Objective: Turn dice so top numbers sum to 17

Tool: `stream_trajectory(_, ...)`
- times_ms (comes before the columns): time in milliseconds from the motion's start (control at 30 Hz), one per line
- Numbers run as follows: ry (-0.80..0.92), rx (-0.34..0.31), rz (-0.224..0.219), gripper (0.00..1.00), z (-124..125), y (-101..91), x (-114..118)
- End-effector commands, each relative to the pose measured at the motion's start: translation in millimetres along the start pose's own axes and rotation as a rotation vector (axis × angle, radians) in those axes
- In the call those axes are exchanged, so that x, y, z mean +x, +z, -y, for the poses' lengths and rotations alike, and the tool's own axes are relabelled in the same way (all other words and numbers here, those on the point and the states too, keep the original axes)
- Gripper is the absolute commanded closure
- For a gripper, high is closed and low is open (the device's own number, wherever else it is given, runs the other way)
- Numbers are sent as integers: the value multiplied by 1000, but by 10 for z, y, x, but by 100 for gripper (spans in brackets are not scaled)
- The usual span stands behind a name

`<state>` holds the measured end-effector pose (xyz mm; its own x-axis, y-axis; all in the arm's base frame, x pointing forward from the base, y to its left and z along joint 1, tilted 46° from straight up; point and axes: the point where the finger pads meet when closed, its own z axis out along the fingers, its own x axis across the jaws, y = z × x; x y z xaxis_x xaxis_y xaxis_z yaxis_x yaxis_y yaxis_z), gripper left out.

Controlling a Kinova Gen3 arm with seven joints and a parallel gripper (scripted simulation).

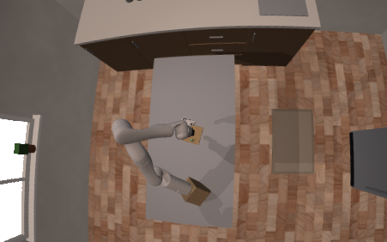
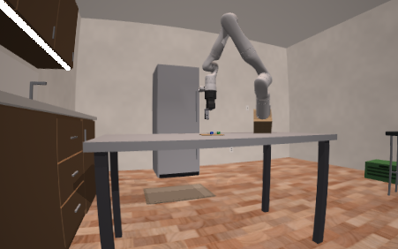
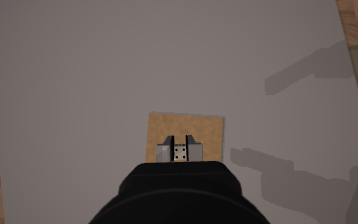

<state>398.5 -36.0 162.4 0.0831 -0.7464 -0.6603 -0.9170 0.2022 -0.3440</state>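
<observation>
Wrist view shows our gripper closed on a white die — four pips visible — high above the mat on the table.

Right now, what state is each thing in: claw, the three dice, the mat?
Claw: shut on the white die, raised above the mat.
White die: held off the table, a four-pip face toward the wrist camera.
Green die: resting on the mat.
Blue die: resting on the mat.
Mat: flat on the table.
</observation>
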Motion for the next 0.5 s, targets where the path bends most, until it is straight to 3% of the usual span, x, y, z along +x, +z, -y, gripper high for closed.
stream_trajectory(0, -120, 15, -17, 66, 40, -65, -245)
stream_trajectory(100, -172, 15, -16, 66, 38, -61, -340)
stream_trajectory(467, -707, -7, -21, 66, -174, 31, -1237)
